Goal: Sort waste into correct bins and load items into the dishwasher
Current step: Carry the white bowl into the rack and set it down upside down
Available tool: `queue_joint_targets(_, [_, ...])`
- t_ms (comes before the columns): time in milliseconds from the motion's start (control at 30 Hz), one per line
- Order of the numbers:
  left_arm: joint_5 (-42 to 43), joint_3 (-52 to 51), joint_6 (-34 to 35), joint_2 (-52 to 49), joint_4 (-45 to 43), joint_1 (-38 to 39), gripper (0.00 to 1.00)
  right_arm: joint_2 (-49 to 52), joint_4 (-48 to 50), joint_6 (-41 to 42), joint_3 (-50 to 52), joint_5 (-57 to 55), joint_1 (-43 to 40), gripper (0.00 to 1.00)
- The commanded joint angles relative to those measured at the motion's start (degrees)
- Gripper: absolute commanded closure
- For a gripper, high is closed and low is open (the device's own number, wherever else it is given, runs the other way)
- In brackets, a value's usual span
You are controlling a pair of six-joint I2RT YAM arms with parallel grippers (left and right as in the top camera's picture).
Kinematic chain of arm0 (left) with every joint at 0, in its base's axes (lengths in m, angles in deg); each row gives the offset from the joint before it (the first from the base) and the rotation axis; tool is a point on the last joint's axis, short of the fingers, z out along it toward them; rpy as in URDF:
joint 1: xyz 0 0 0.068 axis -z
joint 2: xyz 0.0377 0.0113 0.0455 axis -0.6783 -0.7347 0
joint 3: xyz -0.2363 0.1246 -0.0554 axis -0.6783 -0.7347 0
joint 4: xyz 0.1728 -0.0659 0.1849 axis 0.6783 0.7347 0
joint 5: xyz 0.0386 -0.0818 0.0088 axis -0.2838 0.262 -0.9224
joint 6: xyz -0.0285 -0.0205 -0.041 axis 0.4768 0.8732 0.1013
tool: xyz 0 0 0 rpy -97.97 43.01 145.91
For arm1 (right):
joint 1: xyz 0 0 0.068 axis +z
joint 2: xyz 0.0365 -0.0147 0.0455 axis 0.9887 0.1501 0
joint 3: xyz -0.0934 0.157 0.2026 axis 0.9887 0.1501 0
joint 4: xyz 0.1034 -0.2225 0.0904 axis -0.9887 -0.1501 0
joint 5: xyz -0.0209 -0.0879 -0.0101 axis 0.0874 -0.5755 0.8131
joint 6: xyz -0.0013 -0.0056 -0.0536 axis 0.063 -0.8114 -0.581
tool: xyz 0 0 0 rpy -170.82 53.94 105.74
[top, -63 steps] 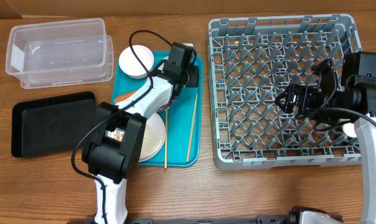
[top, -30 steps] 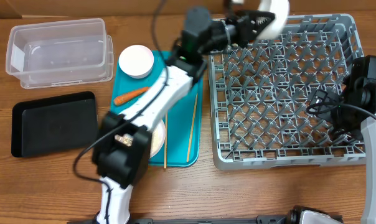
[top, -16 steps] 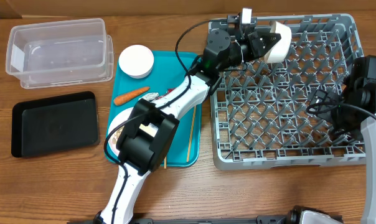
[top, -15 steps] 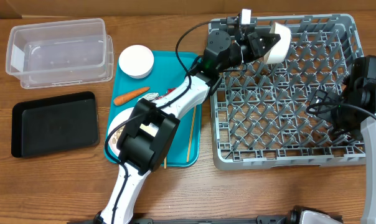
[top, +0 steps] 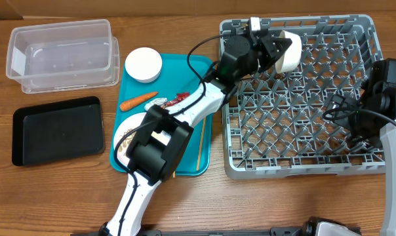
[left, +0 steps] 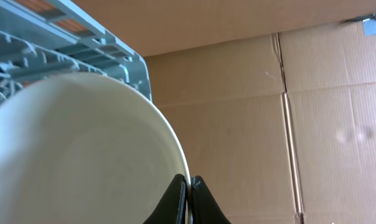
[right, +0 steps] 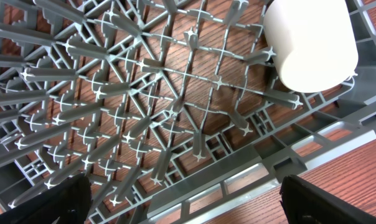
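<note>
My left gripper [top: 278, 48] is shut on the rim of a white bowl [top: 288, 56], held on edge over the back of the grey dishwasher rack [top: 296, 164]. In the left wrist view the jaws pinch the bowl's [left: 82, 155] rim, gripper [left: 189, 185], with the rack's [left: 82, 28] wall behind. My right gripper [top: 342, 108] hangs open over the rack's right side; its wrist view shows a white cup [right: 309, 43] lying in the rack [right: 175, 93], gripper [right: 194, 205] empty. On the teal tray [top: 204, 65] lie a second bowl [top: 143, 64], a carrot [top: 138, 100], a white wrapper [top: 160, 101], a red wrapper [top: 180, 98], a plate [top: 122, 131] and chopsticks [top: 201, 141].
A clear plastic tub [top: 60, 52] stands at the back left, with the shallow black tray [top: 57, 129] in front of it. My left arm stretches across the teal tray and hides part of the plate. Cardboard boxes [left: 287, 112] stand behind the table.
The left arm has carried the bowl up from over the teal tray to above the back of the rack. The right arm has moved a little.
</note>
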Motion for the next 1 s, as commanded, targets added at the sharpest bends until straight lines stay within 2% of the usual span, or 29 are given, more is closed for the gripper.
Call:
queue_joint_targets(0, [-0.7, 0.46, 1.07, -0.52, -1.27, 0.9, 0.96, -0.48, 0.26, 0.26, -1.05, 0.28, -0.28, 0.0])
queue_joint_targets(133, [-0.7, 0.46, 1.09, -0.52, -0.96, 0.9, 0.96, -0.48, 0.26, 0.24, -1.05, 0.26, -0.28, 0.0])
queue_joint_targets(367, [-0.15, 0.44, -0.59, -0.52, 8.7, 0.81, 0.96, -0.48, 0.24, 0.24, -1.05, 0.26, -0.28, 0.0])
queue_joint_targets(533, [6.32, 0.44, -4.37, -0.5, 5.31, -2.23, 0.95, -0.48, 0.26, 0.22, -1.05, 0.24, -0.28, 0.0])
queue_joint_targets(600, [9.68, 0.44, -4.35, -0.5, 5.14, -3.93, 0.83, -0.48, 0.28, 0.22, -1.05, 0.24, -0.28, 0.0])
queue_joint_targets(633, [11.54, 0.44, -4.39, -0.5, 5.16, -4.79, 0.73, -0.48, 0.28, 0.22, -1.05, 0.24, -0.28, 0.0])
queue_joint_targets(667, [13.64, 0.44, -4.57, -0.5, 5.18, -5.7, 0.57, -0.48, 0.28, 0.22, -1.05, 0.24, -0.28, 0.0])
queue_joint_targets(700, [15.61, 0.44, -4.85, -0.5, 5.25, -6.49, 0.53, -0.48, 0.28, 0.22, -1.05, 0.24, -0.28, 0.0])
queue_joint_targets(733, [17.9, 0.44, -5.14, -0.5, 5.38, -7.34, 0.44, -0.48, 0.28, 0.22, -1.05, 0.24, -0.28, 0.0])
queue_joint_targets(767, [19.61, 0.44, -5.44, -0.5, 5.38, -7.96, 0.25, -0.48, 0.31, 0.22, -1.05, 0.24, -0.28, 0.0])
queue_joint_targets(800, [21.07, 0.46, -5.44, -0.5, 5.4, -8.55, 0.0, -0.48, 0.33, 0.22, -1.05, 0.24, -0.28, 0.0])
queue_joint_targets(967, [25.35, 0.44, -5.95, -0.48, 5.62, -10.21, 0.0, -0.48, 0.37, 0.22, -1.05, 0.24, -0.28, 0.0])
